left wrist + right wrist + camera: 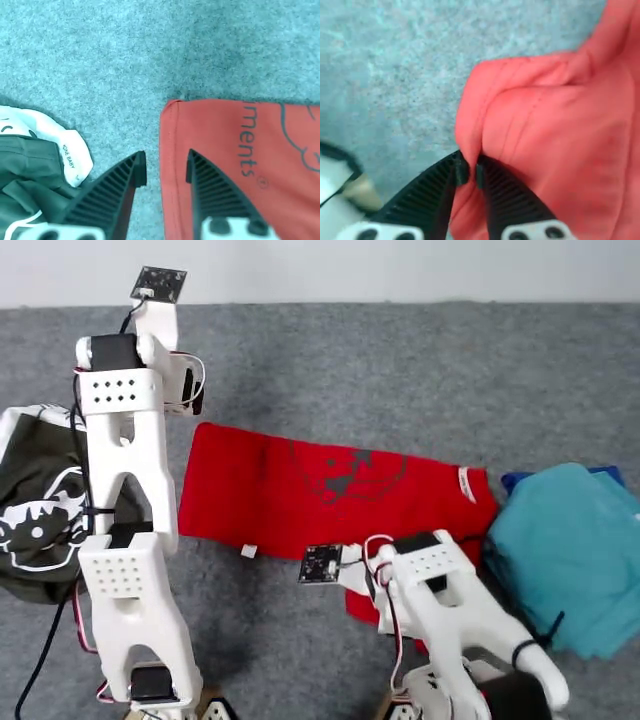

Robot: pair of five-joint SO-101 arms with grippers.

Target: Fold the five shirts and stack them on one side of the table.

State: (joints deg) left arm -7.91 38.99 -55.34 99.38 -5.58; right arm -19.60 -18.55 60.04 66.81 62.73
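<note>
1. Got a red shirt [300, 490] spread flat across the middle of the grey table [400, 370], print side up, lower edge bunched up by the right arm.
2. Checking the left gripper [165, 172]: released and spread open, hanging right over the red shirt's side hem, half above the cloth and half above bare table. Not holding anything.
3. Moving on to the right gripper [469, 172]: clenched tight on a pinched-up fold at the red shirt's edge, with the fabric puckered around the tips.
4. Over on the left side of the table, spotting a dark shirt [40, 520] with a white print, all lumped up just beside the left arm, with a strip of table between it and the red one.
5. On the right side, seeing a teal shirt [570, 550] in a heap, right up against the red shirt's end, plus a bit of a blue shirt [515, 480] peeking out from under it.
</note>
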